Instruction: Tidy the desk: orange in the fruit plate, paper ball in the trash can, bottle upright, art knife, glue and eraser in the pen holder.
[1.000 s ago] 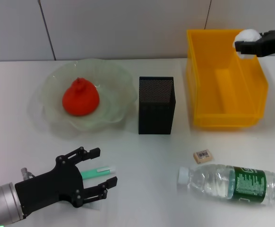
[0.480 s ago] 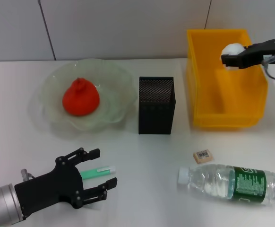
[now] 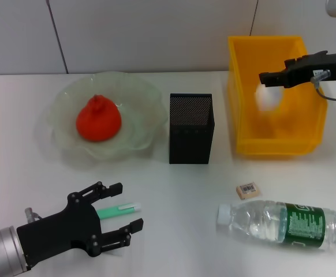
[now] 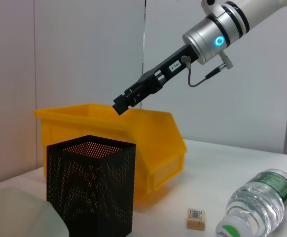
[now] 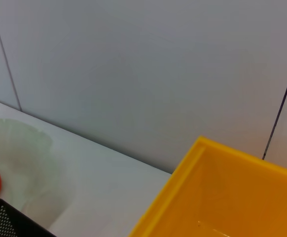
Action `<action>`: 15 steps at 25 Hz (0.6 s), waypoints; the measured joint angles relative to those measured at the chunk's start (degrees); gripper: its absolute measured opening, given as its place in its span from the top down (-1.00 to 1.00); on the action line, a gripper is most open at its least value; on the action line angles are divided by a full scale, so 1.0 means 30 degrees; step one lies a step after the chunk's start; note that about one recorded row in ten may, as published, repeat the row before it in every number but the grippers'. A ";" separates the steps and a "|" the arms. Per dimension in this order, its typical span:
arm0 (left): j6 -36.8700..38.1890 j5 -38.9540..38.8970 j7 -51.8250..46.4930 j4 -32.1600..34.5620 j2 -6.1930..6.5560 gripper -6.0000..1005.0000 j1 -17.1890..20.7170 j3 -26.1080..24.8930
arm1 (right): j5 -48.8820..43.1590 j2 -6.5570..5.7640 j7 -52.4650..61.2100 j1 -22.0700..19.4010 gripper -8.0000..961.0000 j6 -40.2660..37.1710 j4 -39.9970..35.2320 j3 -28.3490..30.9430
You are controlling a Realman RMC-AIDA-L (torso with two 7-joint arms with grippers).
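Note:
The white paper ball is inside the yellow trash can, just under my right gripper, which is open above the can and holds nothing. The orange lies in the pale green fruit plate. Between plate and can stands the black mesh pen holder. The bottle lies on its side at the front right, with the eraser just behind it. My left gripper is open at the front left around a green-and-white stick; glue or art knife, I cannot tell.
The left wrist view shows the pen holder, the trash can, the eraser, the bottle's cap end and the right gripper above the can. A grey wall runs behind the table.
My right gripper moved left over the trash can and let go of the paper ball, which has dropped inside. The left gripper has hardly moved.

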 joint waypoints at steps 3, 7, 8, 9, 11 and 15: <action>0.0089 0.0001 -0.0014 -0.0001 0.0009 -0.63 -0.0003 0.0007 | -0.0062 -0.0034 0.0001 0.0119 -0.29 -0.0205 0.0013 -0.0008; 0.0098 0.0001 -0.0025 0.0000 0.0023 -0.63 -0.0025 0.0008 | -0.0307 -0.0065 0.0083 0.0217 -0.50 -0.0306 0.0046 -0.0017; 0.0110 0.0001 -0.0028 0.0000 0.0037 -0.63 -0.0048 0.0008 | -0.0307 -0.0070 0.0082 0.0217 -0.52 -0.0352 0.0140 -0.0015; 0.0121 0.0001 -0.0042 0.0005 0.0042 -0.63 -0.0073 0.0007 | -0.0243 -0.0067 0.0077 0.0148 -0.54 -0.0671 0.0556 0.0011; 0.0122 0.0001 -0.0123 0.0093 0.0042 -0.63 -0.0103 0.0007 | -0.0132 -0.0034 0.0075 -0.0038 -0.58 -0.1391 0.1314 0.0031; 0.0137 0.0000 -0.0191 0.0210 0.0040 -0.63 -0.0119 0.0008 | -0.0088 0.0034 0.0205 -0.0391 -0.65 -0.3132 0.2826 0.0128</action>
